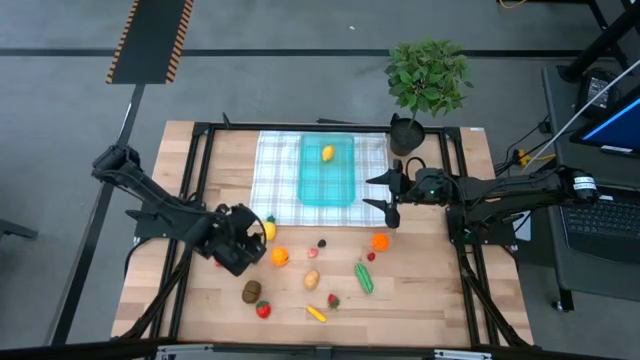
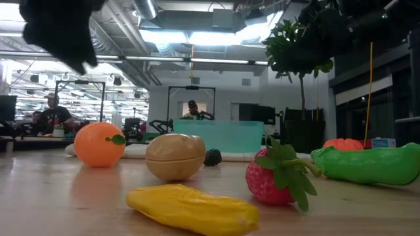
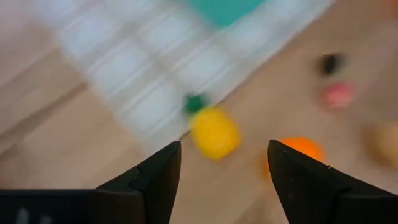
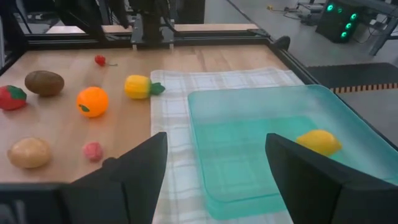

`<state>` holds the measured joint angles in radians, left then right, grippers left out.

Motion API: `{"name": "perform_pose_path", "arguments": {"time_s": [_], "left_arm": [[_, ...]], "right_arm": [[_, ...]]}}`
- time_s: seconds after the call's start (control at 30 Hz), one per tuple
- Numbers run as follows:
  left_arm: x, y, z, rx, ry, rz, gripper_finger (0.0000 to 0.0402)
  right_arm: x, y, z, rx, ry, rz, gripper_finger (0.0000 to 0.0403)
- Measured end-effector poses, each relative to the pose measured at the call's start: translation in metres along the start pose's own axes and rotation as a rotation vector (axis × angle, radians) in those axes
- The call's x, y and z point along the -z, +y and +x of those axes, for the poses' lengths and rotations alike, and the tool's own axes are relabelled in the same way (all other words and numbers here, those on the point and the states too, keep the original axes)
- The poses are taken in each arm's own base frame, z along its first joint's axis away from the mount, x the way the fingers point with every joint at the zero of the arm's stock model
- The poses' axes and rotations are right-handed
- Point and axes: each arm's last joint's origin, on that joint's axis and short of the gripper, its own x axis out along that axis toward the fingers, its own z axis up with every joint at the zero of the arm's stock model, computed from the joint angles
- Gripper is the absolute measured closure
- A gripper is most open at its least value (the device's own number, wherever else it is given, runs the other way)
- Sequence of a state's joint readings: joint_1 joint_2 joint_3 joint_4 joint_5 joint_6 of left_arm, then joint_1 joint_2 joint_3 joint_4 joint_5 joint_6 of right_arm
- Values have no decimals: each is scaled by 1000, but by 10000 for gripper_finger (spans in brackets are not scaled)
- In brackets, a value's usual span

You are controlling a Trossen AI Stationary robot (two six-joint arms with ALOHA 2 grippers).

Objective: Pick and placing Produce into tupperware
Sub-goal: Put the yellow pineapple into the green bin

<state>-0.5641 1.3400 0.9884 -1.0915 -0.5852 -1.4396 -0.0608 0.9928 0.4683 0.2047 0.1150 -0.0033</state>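
Note:
The teal tupperware (image 1: pixel 326 175) lies on a checked cloth (image 1: pixel 275 175) at the table's far middle, with one yellow lemon (image 1: pixel 327 153) inside. Loose produce lies on the wood nearer: a yellow fruit with a green tip (image 1: pixel 268 229), an orange (image 1: pixel 280 256), a potato (image 1: pixel 312 280), a kiwi (image 1: pixel 252 291), strawberries (image 1: pixel 263 309), a green cucumber (image 1: pixel 363 277) and another orange (image 1: pixel 380 241). My left gripper (image 1: pixel 252 236) hangs open, tilted down just left of the yellow fruit (image 3: pixel 214 132). My right gripper (image 1: pixel 383 196) stands open beside the tupperware's right side (image 4: pixel 261 155), holding nothing.
A leafy potted plant (image 1: pixel 428 80) stands at the cloth's far right corner. Black frame rails (image 1: pixel 200 180) run along the table's left and right sides. A yellow piece (image 2: pixel 193 208) and a strawberry (image 2: pixel 272 176) lie near the front edge.

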Motion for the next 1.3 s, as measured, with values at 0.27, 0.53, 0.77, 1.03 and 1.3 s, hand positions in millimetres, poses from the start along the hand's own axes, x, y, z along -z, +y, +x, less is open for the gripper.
{"name": "perform_pose_path", "arguments": {"time_s": [0.27,0.53,0.77,1.03,1.3], "left_arm": [[-5,0,11,-59,111,13,172],[-9,-1,13,-43,101,29,172],[-18,-8,18,21,78,-77,172],[-26,-11,30,9,70,-131,172],[-26,-17,55,-76,125,-132,172]], "right_arm": [[1,0,0,-1,5,1,130],[1,0,0,-3,5,42,130],[1,0,0,-3,7,48,130],[1,0,0,-2,10,47,130],[2,0,0,-2,16,44,130]]}}
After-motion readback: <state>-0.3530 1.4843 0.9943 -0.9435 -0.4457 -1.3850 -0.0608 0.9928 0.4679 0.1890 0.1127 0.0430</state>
